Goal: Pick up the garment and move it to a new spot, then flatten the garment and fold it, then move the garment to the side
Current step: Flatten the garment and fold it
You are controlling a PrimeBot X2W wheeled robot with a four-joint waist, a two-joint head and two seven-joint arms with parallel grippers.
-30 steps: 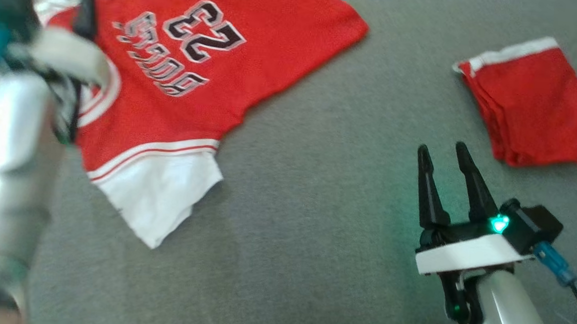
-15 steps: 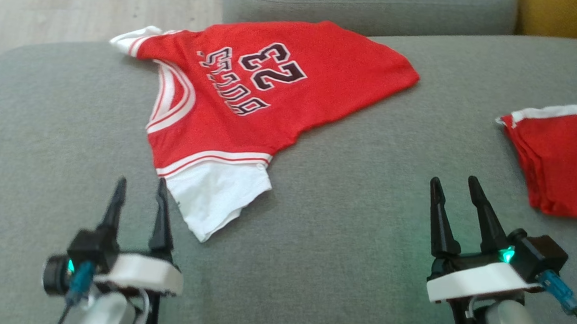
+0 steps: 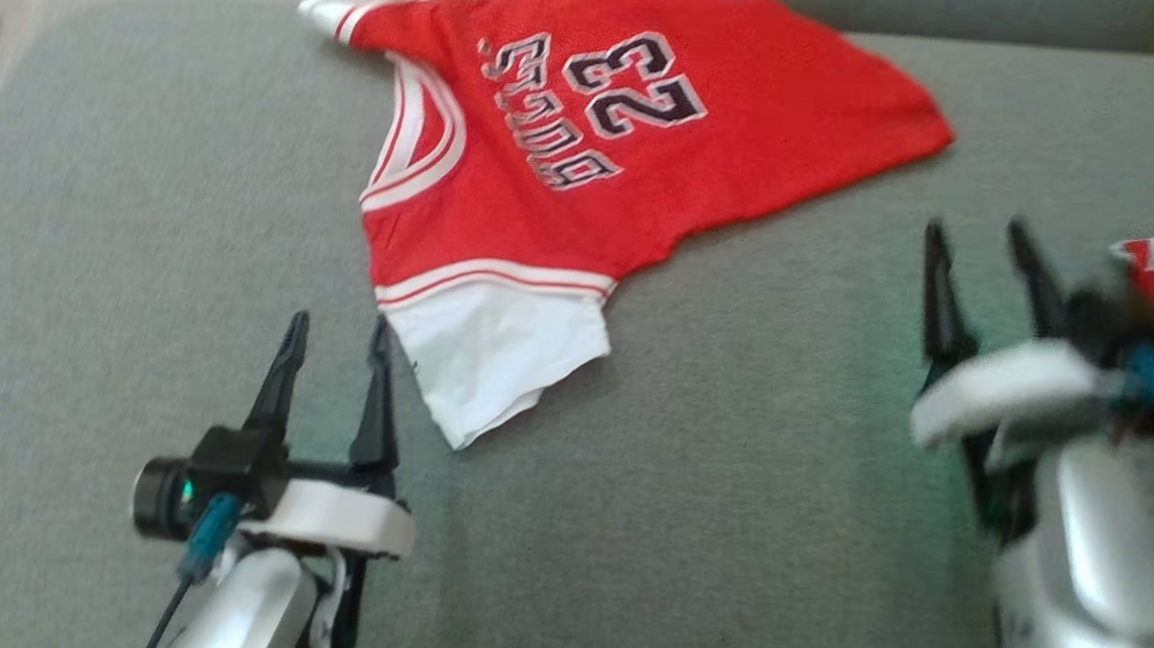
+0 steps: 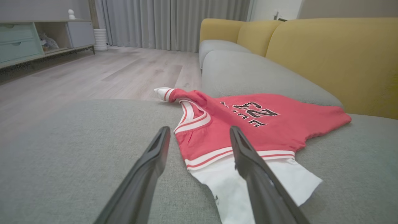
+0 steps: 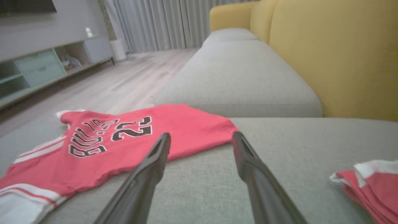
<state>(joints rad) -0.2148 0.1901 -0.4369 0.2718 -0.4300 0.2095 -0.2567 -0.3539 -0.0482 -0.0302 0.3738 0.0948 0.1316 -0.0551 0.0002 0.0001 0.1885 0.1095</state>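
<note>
Red basketball jersey (image 3: 587,164) lying on the grey woven seat cushion (image 3: 141,237) of a sofa, number 23 and black, white-edged lettering facing up. The garment is spread open but skewed: one white-trimmed shoulder is twisted into a bunch at the cushion's far edge, the armhole trim curves in striped bands, and a limp white panel (image 3: 495,359) trails from the near end with a ragged, pointed outline. It is not yet flat or folded, so the flattening step appears to be the one in hand. The left gripper (image 3: 339,321) rests low over the cushion with its two long, tapered dark fingers moderately spread and empty; its inner finger stands just beside the white panel, probably placed to take that edge, though contact cannot be told. The right gripper (image 3: 977,228), likewise parted and holding nothing, hovers over bare cushion near the jersey's far corner, apparently ready to take the opposite side. A second red garment (image 5: 373,183), folded with a white band, lies well apart at the right. Yellow backrest (image 4: 326,62) and pale wood floor (image 4: 93,71) lie beyond.
</note>
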